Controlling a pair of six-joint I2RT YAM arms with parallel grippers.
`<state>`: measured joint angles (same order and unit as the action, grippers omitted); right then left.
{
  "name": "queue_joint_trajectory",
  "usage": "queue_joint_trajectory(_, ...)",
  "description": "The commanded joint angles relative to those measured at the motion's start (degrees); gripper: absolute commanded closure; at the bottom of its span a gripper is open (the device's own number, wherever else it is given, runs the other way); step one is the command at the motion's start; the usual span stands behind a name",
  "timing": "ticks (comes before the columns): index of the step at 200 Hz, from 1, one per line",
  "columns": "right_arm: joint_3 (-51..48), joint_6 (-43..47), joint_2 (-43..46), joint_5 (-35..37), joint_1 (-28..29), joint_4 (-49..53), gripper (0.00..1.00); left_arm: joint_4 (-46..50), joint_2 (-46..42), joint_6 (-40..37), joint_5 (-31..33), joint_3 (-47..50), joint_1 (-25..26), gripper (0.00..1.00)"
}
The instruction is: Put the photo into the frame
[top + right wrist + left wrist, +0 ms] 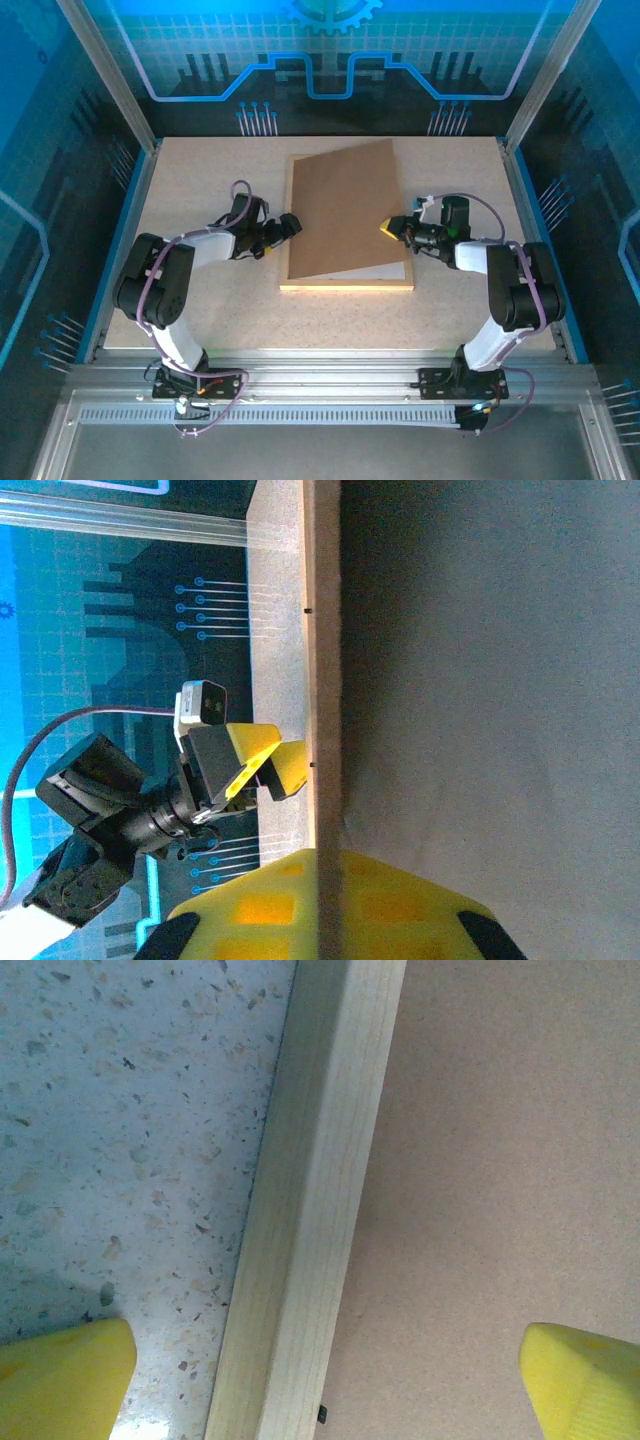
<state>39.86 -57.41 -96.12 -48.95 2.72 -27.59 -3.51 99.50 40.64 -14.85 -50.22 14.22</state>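
Note:
The frame [345,286], of light wooden rails, lies flat at the table's middle. A brown backing board [345,210] lies askew over it, and the photo is hidden. My right gripper [388,227] is shut on the board's right edge; in the right wrist view the board [480,680] runs between its yellow fingers [250,910]. My left gripper [290,225] stands open over the frame's left rail [310,1210], one fingertip [60,1380] above the table and the other above the board [500,1160]. From the right wrist the left gripper [270,760] shows beyond the board.
A pale strip [375,270] shows inside the frame under the board's lower right corner. The speckled table [200,180] is walled by blue side rails and a metal bar at the near edge. A small dark tab [322,1413] sticks out of the rail's inner side.

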Motion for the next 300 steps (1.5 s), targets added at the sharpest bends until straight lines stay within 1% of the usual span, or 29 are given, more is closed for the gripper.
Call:
queue_joint_trajectory(1, 1.07, 0.26, -1.19, -0.77, 1.5, -1.57, 1.0, -1.83, 1.37, 1.52, -2.16, -0.85, 1.2, 0.01)
queue_joint_trajectory(53, -1.88, -3.92, -1.72, 1.88, 2.93, -6.41, 1.0, -4.19, 0.8, 3.86, -2.97, -0.22, 3.11, 0.01)
queue_joint_trajectory(76, -2.57, -3.83, -2.1, 2.65, 3.42, -6.87, 1.0, -5.0, 0.56, 4.61, -3.36, 0.09, 3.97, 0.01)
queue_joint_trajectory(107, -3.21, -3.33, -2.84, 3.75, 4.0, -7.03, 0.94, -5.72, 0.5, 5.33, -3.74, 0.17, 4.58, 0.01)
queue_joint_trajectory(138, -2.71, -2.81, -3.51, 4.49, 4.45, -6.53, 0.94, -6.33, 0.53, 5.86, -3.94, 0.13, 5.25, 0.01)
queue_joint_trajectory(196, -1.27, 0.98, -2.93, 6.44, 5.03, -0.54, 0.94, -6.69, 0.61, 6.29, -4.33, -0.24, 6.16, 0.01)
queue_joint_trajectory(238, -0.15, 3.58, -2.43, 8.67, 5.19, 4.38, 0.9, -6.69, 0.78, 6.44, -4.57, -0.63, 6.51, 0.01)
queue_joint_trajectory(252, 0.6, 4.95, -2.25, 9.93, 5.42, 7.65, 0.89, -6.69, 0.81, 6.46, -4.77, -0.83, 6.52, 0.01)
queue_joint_trajectory(273, 2.21, 7.53, -1.88, 12.54, 5.82, 14.17, 0.83, -6.56, 0.87, 6.49, -4.99, -1.02, 6.7, 0.01)
queue_joint_trajectory(300, 3.24, 8.89, -1.27, 14.35, 5.9, 17.69, 0.78, -6.58, 0.52, 6.69, -5.03, -0.94, 6.72, 0.01)
